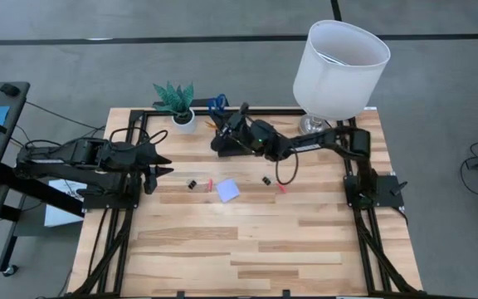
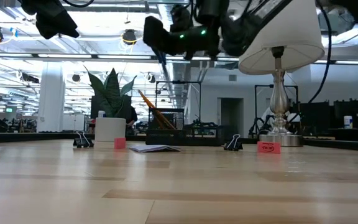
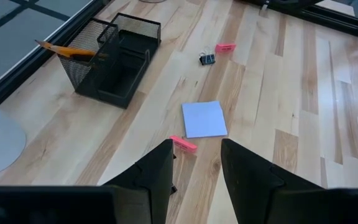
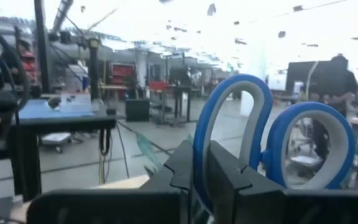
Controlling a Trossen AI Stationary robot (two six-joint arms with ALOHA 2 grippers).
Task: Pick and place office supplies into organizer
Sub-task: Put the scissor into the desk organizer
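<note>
The blue-handled scissors (image 1: 217, 103) hang in the air over the table's far edge, with my right gripper (image 1: 229, 117) shut on them. Just near of it stands the black mesh organizer (image 3: 114, 59), which has wooden pencils (image 3: 67, 50) leaning in its taller compartment. A pale note pad (image 3: 204, 119), binder clips (image 1: 192, 183) (image 3: 207, 59) and small red bits (image 3: 184, 144) (image 3: 225, 47) lie flat on the tabletop. My left gripper (image 3: 194, 168) is open and holds nothing. It hovers at the table's left, pointing toward the note pad. My right gripper pinches one blue handle loop (image 4: 199, 143) of the scissors between its two fingers. The fingers point about level toward the table's far left. Both loops (image 4: 309, 143) stick out past the fingertips. The scissors are lifted clear; the gripper hides the blades in the wrist view.
A white plant pot (image 1: 182, 119) stands left of the organizer at the far edge. A lamp with a large white shade (image 1: 338, 62) stands at the far right. The near half of the wooden table (image 1: 247, 249) is bare boards.
</note>
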